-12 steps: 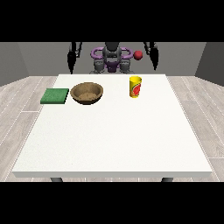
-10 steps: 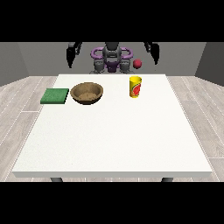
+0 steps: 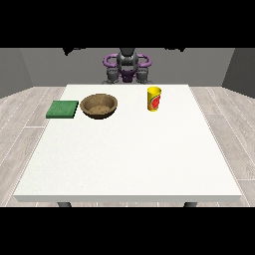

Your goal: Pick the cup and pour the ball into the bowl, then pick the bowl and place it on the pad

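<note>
A yellow cup (image 3: 154, 98) with a red label stands upright on the white table (image 3: 129, 154), right of centre at the back. No ball shows in this view. A brown wooden bowl (image 3: 99, 106) sits left of the cup, and a green pad (image 3: 63, 109) lies flat further left, near the table's left edge. Both arms are raised high behind the table. Only dark bits of the hand at the view's left (image 3: 69, 50) and the hand at the view's right (image 3: 178, 49) show at the scene's top edge, far above the cup and bowl.
The robot's torso (image 3: 127, 67) with purple shoulders stands behind the table's far edge. Grey plank floor surrounds the table. The cup, bowl and pad all lie in the far third of the table.
A red ball that hung in the air above the cup, near the robot's shoulder, is no longer visible. Both hands have risen toward the scene's top edge.
</note>
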`<state>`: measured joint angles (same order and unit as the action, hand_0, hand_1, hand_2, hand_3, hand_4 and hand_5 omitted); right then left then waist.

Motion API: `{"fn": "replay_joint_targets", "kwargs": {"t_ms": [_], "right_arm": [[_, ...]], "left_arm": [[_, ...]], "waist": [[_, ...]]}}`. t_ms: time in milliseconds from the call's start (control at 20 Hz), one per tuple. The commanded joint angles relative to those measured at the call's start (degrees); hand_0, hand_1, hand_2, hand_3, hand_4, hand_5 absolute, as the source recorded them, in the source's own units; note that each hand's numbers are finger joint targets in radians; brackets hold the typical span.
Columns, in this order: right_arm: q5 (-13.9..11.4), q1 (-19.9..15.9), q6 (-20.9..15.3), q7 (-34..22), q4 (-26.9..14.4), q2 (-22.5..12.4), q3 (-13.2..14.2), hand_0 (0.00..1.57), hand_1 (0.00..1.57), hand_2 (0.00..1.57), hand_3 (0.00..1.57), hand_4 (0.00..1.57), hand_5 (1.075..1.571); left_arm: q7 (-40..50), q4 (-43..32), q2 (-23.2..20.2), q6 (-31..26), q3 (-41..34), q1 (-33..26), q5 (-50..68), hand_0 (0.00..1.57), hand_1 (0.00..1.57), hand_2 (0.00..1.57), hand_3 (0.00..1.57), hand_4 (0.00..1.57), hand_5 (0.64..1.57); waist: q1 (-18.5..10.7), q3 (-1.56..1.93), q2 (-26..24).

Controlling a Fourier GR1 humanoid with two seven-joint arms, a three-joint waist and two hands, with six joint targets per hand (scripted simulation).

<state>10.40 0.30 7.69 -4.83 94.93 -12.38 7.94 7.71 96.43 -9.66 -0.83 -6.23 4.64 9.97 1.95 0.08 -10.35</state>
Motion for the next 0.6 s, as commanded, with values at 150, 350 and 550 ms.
{"fn": "replay_joint_targets", "kwargs": {"t_ms": [150, 350, 550], "right_arm": [[4.9, 2.1, 6.1, 3.5, 1.3, -1.6, 4.6, 0.00, 0.00, 0.00, 0.00, 0.00, 1.569], [3.6, -3.9, 4.7, 4.3, 0.4, -1.7, 4.5, 0.00, 0.00, 0.00, 0.00, 0.00, 1.569], [-1.4, -2.9, 3.5, 13.0, -4.5, 2.2, 2.1, 0.00, 0.00, 0.00, 0.00, 0.00, 1.570]], "left_arm": [[-2.9, -0.8, -3.6, -4.7, -7.1, 2.2, 5.9, 0.00, 0.00, 0.00, 0.00, 0.00, 1.547], [-9.8, -7.4, -2.9, -4.7, -7.1, 6.4, 3.6, 0.00, 0.00, 0.00, 0.00, 0.00, 1.539], [-18.1, -10.0, -0.5, -4.3, -5.4, 5.7, 0.2, 0.00, 0.00, 0.00, 0.00, 0.00, 1.529]], "waist": [[0.6, -0.08, 5.9], [1.3, -0.08, 11.6], [0.1, -0.08, 15.6]]}}
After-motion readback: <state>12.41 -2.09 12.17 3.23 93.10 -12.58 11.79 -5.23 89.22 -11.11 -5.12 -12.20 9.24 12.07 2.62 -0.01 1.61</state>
